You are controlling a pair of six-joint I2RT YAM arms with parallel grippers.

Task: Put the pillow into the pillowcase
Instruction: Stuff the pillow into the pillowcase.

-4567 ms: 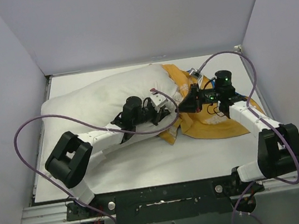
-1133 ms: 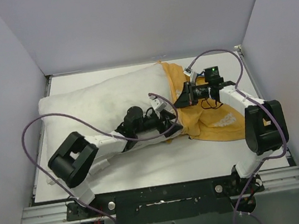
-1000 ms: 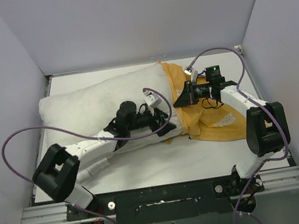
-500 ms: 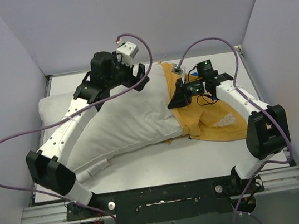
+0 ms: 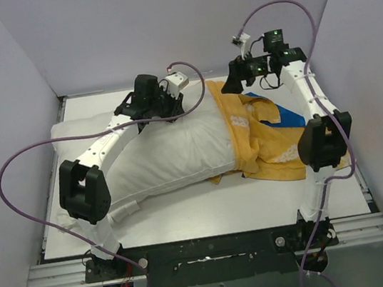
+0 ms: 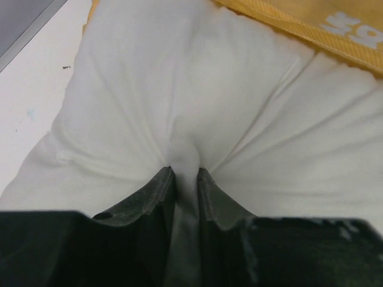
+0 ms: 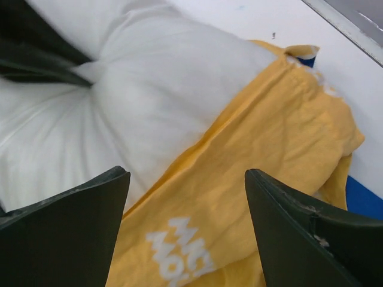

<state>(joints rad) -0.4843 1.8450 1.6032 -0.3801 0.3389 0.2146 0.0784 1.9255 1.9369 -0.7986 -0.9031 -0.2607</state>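
Note:
The white pillow (image 5: 157,156) lies across the table from the left to the middle. Its right end sits under the edge of the pillowcase (image 5: 271,142), which is crumpled with its mustard-yellow side up and some blue (image 5: 290,116) showing. My left gripper (image 5: 171,110) is at the pillow's far edge, shut on a pinched fold of the pillow (image 6: 179,89), where the left gripper (image 6: 184,173) shows cloth between its fingers. My right gripper (image 5: 230,85) hangs open above the pillowcase's far end. In its own view the right gripper (image 7: 185,179) holds nothing over the pillowcase (image 7: 257,149) and pillow (image 7: 131,101).
The white table (image 5: 194,211) is boxed in by grey walls on the left, back and right. Purple cables (image 5: 28,157) loop from both arms. The left arm stretches over the pillow's far side; the right arm's elbow (image 5: 321,140) stands over the pillowcase's right part.
The left gripper has moved to the pillow's far edge and shut on a fold. The right gripper has let go of the pillowcase, opened and risen toward the back wall.

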